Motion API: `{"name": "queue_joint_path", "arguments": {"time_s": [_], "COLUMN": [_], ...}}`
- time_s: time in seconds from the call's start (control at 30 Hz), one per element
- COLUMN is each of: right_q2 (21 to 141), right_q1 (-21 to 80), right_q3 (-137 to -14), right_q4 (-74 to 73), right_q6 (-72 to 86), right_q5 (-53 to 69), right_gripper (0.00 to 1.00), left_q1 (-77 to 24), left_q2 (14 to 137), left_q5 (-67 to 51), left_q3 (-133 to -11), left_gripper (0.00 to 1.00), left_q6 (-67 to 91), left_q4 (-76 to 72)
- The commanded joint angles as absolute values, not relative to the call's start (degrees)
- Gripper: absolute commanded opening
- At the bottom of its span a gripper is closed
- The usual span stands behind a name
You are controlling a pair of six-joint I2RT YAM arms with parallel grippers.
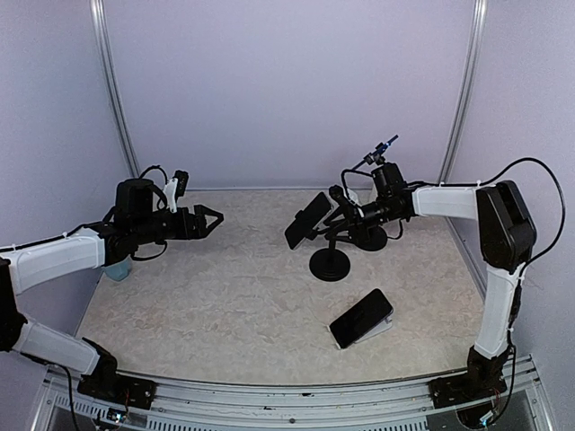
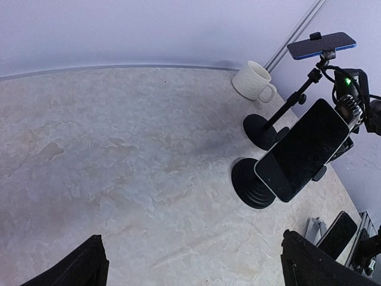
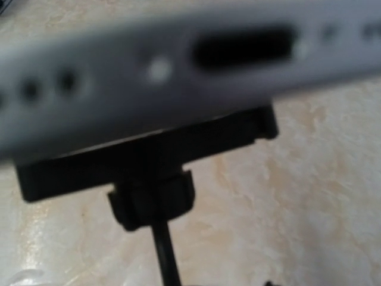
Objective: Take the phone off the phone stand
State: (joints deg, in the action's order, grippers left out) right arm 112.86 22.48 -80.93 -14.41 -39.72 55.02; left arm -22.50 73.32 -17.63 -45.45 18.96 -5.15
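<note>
Two things could go wrong here: the phone, clipped in the phone stand at centre-right of the top view, could be dragged along with the stand and toppled, or dropped if it's only pinched by an edge. Whether the right tool is clamped on it can't be told; the left tool is spread wide, mid-left. A slick-looking marbled desk is boxed in by lilac walls.

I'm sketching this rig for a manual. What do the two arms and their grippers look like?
Both the left arm and right arm have white shells on the long links, chunky black joints and loose black cables. The left gripper and right gripper are black.
</note>
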Motion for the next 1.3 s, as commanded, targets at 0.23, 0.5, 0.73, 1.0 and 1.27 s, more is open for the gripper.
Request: {"name": "queue_joint_path", "arguments": {"time_s": [0.23,0.5,0.73,1.0,1.27], "right_q2": [115.3,115.3,114.8,114.4,115.9], "right_q1": [23.1,24.2,27.4,33.9,38.9], "right_q3": [-83.9,-83.6,-84.1,-85.3,-87.3], "right_q4": [-18.8,-17.0,-14.4,-11.6,-13.2], "right_q6": [-41.4,-40.9,-40.2,-40.8,-43.7], "right_q5": [58.9,58.7,60.6,62.1,64.3], "right_gripper": [0.34,0.14,0.04,0.00,0.00], "left_q1": [-22.1,-22.1,-22.3,-26.4,-37.3], "left_q2": [71.3,70.0,68.0,63.5,55.8], "left_q5": [-18.4,-18.0,-18.5,-19.0,-18.9], "left_q3": [-45.1,-45.2,-44.9,-42.6,-35.6], "left_gripper": [0.99,0.99,0.99,0.99,0.99], "left_q6": [17.9,17.6,17.6,16.0,11.7], "left_q4": [-5.3,-4.2,-3.0,-0.2,0.2]}}
